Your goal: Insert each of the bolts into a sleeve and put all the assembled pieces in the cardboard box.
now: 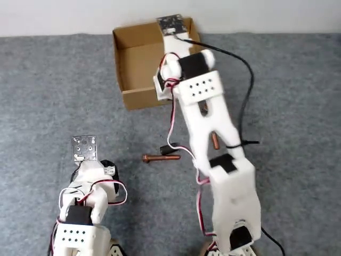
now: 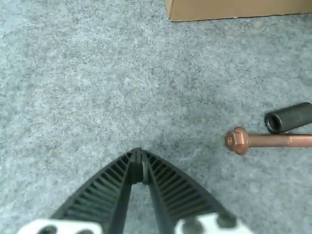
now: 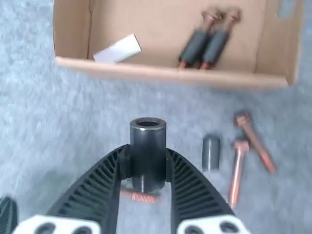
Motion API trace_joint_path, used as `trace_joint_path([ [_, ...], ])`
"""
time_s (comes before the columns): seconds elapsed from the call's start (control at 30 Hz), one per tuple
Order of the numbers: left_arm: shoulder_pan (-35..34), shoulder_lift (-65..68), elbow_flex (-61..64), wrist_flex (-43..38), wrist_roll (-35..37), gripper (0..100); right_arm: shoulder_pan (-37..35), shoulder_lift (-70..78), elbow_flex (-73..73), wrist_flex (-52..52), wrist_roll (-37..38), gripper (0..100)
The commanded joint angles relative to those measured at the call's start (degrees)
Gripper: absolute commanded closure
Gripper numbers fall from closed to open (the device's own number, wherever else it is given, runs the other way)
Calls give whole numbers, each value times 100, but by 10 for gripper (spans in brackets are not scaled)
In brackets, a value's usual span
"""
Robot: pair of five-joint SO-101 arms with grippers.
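Note:
My right gripper (image 3: pixel 147 157) is shut on a black sleeve (image 3: pixel 147 139), held upright with its hollow end showing, above the carpet just outside the cardboard box (image 3: pixel 161 73). A copper threaded end (image 3: pixel 139 196) shows under the sleeve. Two assembled pieces (image 3: pixel 204 43) lie in the box. A loose sleeve (image 3: pixel 210 152) and two bolts (image 3: pixel 237 170) (image 3: pixel 257 143) lie on the carpet. From above, that arm's gripper (image 1: pixel 162 80) hangs at the front wall of the box (image 1: pixel 136 98). My left gripper (image 2: pixel 139 158) is shut and empty, low over the carpet, with a bolt (image 2: pixel 268 141) and sleeve (image 2: pixel 288 117) off to its side.
A white slip (image 3: pixel 117 48) lies in the box. In the high view a bolt (image 1: pixel 160 158) and a sleeve (image 1: pixel 170 151) lie between the arms, and another bolt (image 1: pixel 215 140) peeks out beside the right arm. Grey carpet covers the table.

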Motion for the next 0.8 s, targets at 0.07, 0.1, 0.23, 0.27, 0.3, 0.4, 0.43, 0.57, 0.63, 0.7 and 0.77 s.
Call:
trace_joint_path([
  [0.07,9,-53,-22,-114,-9,993,189,-2334,2119,233,-431,991],
  [0.1,9,-53,-22,-123,-9,993,259,-2642,2435,233,-466,991],
  [0.23,9,-53,-66,-114,-35,993,637,-3793,3569,233,-501,991],
  [0.27,9,-53,-110,-97,-35,993,752,-4048,3842,224,-501,991],
  [0.3,9,-53,-189,-70,-26,994,875,-4295,4114,224,-510,991],
  [0.4,9,-18,-646,352,35,994,1314,-4980,4976,224,-519,991],
  [0.43,9,-9,-875,563,193,994,1464,-5209,5275,224,-571,991],
  [0.57,185,9,-1930,1670,826,994,2079,-6149,6523,110,-712,991],
  [0.63,484,9,-2369,2084,1011,994,2378,-6712,7182,-66,-712,991],
  [0.7,747,9,-2651,2233,1178,994,2642,-7327,7842,-303,-695,991],
  [0.77,958,97,-2818,2233,1178,994,2853,-7978,8466,-488,-668,991],
])
